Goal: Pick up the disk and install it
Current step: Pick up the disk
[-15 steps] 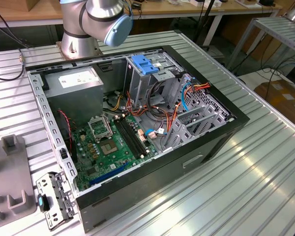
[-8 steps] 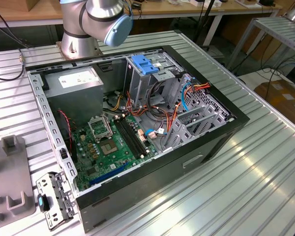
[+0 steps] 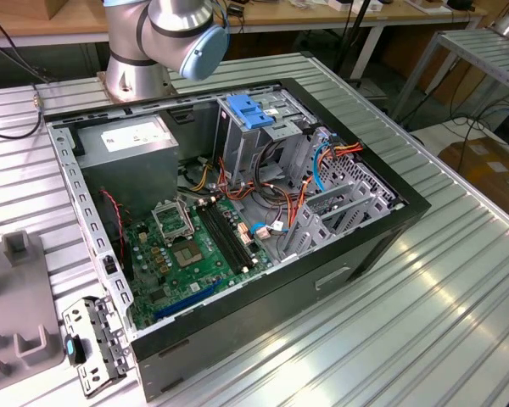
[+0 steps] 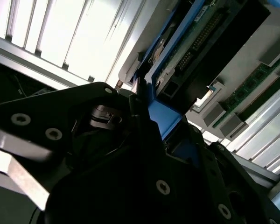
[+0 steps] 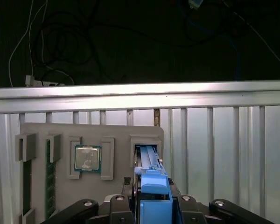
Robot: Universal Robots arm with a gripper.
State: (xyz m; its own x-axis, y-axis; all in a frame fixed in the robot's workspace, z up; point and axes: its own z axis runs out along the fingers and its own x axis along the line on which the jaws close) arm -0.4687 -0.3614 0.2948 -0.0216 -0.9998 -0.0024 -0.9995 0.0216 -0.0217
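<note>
1. In the first wrist view the gripper is seen closed on the disk. Its black fingers are pressed against either flank of the blue side rail.
2. The disk is held on edge. Its far end is seen at a slot of a grey fixture tray; whether it is seated there or lifted clear cannot be told.
3. In the second wrist view the green circuit board on the disk's underside is exposed, and the blue rail is caught between the black gripper parts.
4. A processor chip and a memory module are lodged in other recesses of the tray, apart from the disk.
5. The tray is laid on a ribbed aluminium table. Beyond the table's edge a dark floor strewn with loose cables is visible.
6. In the exterior view the arm is mounted on the table behind an open computer case.
7. Inside the case a green motherboard, a grey power-supply box and a light-blue latch atop the metal drive cage are shown.
8. At the exterior view's right a second table and a cardboard box on the floor are seen.
</note>
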